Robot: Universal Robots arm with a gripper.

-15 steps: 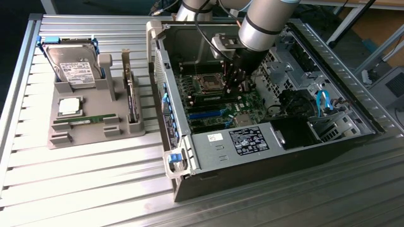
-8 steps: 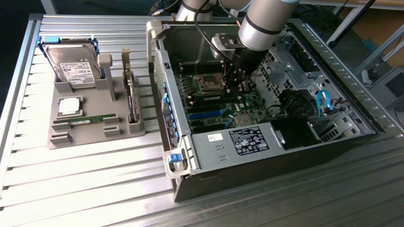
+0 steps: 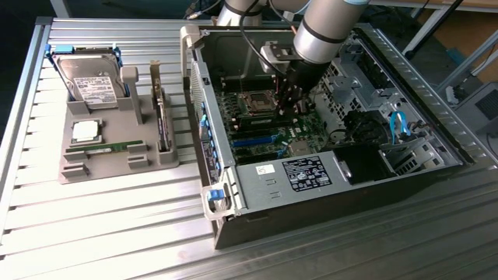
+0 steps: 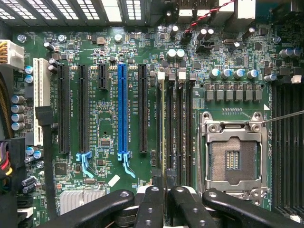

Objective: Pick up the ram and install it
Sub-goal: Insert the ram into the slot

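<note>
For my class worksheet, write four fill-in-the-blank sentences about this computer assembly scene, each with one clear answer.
1. The end effector is closed on the thin green ____, held edge-on along a memory slot.
2. Among the black expansion slots, one slot is coloured ____.
3. The hard drive stands in the grey holder, to the exterior view's ____ of the computer case.
4. The processor socket is ____.
Missing words: ram; blue; left; empty.

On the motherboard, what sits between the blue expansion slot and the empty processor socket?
In the wrist view: a long black expansion slot, then the row of memory slots, with the gripper holding the ram edge-on over one.
</note>
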